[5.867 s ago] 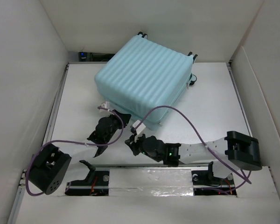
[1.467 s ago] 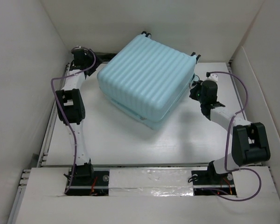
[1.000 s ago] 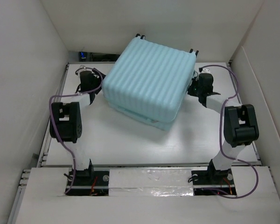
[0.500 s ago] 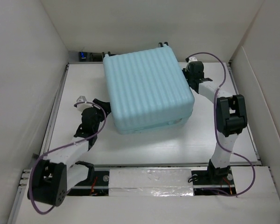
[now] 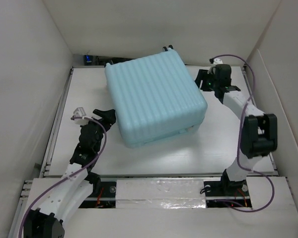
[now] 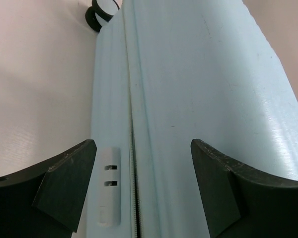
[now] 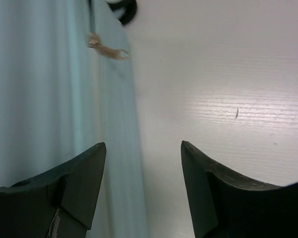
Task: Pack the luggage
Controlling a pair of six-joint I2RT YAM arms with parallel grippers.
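Observation:
The luggage [image 5: 154, 99] is a pale aqua ribbed suitcase lying shut and flat at the middle-back of the table. My left gripper [image 5: 107, 115] is open just off its near-left side. In the left wrist view that gripper [image 6: 143, 148] faces the zipper seam [image 6: 133, 148] and a small white lock piece [image 6: 108, 186], with nothing between the fingers [image 6: 69, 168]. My right gripper [image 5: 202, 82] stands open beside the suitcase's far-right corner. In the right wrist view its jaws [image 7: 143, 148] straddle the shell's edge [image 7: 114, 129] and bare table, gripping nothing. A zipper pull [image 7: 108, 49] hangs there.
White walls close in the table [image 5: 228, 129] on the left, back and right. Black caster wheels show at the suitcase's far end [image 6: 100, 10] [image 7: 123, 7]. Purple cables loop over both arms. A metal rail runs along the near edge [image 5: 159, 191].
The suitcase has turned counterclockwise and now lies squarer to the table. My right gripper has opened and drawn back to the right. The left arm has pulled back toward the near-left.

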